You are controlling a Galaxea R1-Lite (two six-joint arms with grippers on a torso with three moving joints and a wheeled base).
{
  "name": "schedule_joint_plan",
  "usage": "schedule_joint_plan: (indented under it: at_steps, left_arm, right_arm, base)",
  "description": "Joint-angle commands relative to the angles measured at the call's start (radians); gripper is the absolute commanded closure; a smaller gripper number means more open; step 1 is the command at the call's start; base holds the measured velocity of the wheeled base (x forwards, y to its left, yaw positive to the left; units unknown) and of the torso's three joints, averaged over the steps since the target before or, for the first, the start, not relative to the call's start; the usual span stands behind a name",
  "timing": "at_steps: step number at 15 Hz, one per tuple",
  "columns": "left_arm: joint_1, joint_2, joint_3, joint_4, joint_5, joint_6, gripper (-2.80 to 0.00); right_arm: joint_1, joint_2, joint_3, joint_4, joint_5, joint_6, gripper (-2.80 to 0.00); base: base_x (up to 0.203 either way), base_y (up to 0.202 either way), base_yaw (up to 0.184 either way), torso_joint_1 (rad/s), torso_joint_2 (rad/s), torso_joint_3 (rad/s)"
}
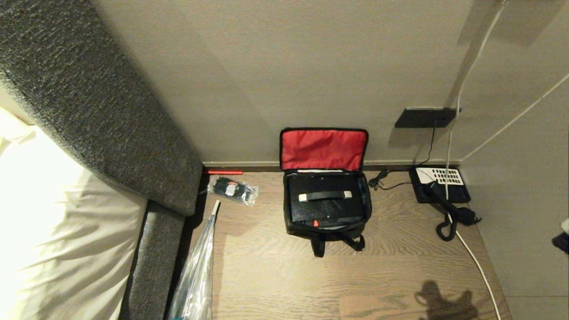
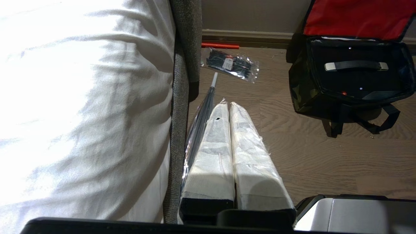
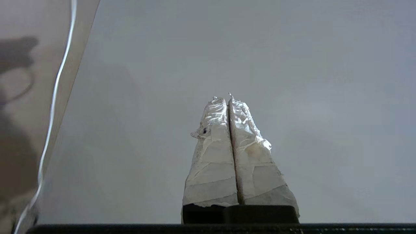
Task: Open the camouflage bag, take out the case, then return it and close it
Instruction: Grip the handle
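**Bag standing open on the floor, case sitting inside, both arms away from it**

The head view is looking down at a wood floor (image 1: 275,275) beside a bed (image 1: 53,231). Near the centre of that view, the camouflage bag (image 1: 327,227) is sitting against the wall (image 1: 284,66). Its lid is flipped up toward twelve o'clock and leaning on the wall, showing its red lining. The case (image 1: 326,209) is lying flat inside the bag, filling the opening, with its strap handle facing up.

At about three o'clock from the bag, a black telephone (image 1: 440,189) is resting near the corner. At about nine o'clock, a small clear packet (image 1: 233,189) of black items is lying near the bed frame.

Only a bit of the right gripper is showing in the head view, at the right edge. The left gripper (image 2: 227,105) is hanging low beside the bed, well apart from the bag, with its wrapped fingers pressed together on nothing. The right gripper (image 3: 227,99) is pointing at a bare wall, also closed and empty.

As a judgement: the opening step is looking done. Whether the case is waiting to be lifted out or is already returned cannot be told from this moment. Closing the lid is clearly remaining.
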Motion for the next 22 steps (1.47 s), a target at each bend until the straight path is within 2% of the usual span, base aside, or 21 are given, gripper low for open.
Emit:
schedule_joint_plan:
  at_steps: [1,2,3,22]
  left_arm:
    - [0.0,0.0,0.0,0.0,0.0,0.0,0.0]
    - [0.0,0.0,0.0,0.0,0.0,0.0,0.0]
    - [0.0,0.0,0.0,0.0,0.0,0.0,0.0]
    - [0.0,0.0,0.0,0.0,0.0,0.0,0.0]
  right_arm:
    - [-0.001,-0.177,0.008,0.288,-0.005,0.107,0.0]
    - [-0.001,-0.199,0.006,0.335,-0.007,0.168,0.0]
    - [0.0,-0.207,0.004,0.345,-0.009,0.185,0.0]
    - [0.017,-0.209,0.008,0.346,-0.01,0.175,0.0]
  base:
    - [0.0,0.0,0.0,0.0,0.0,0.0]
    - [0.0,0.0,0.0,0.0,0.0,0.0]
    - [0.0,0.0,0.0,0.0,0.0,0.0]
    - [0.0,0.0,0.0,0.0,0.0,0.0]
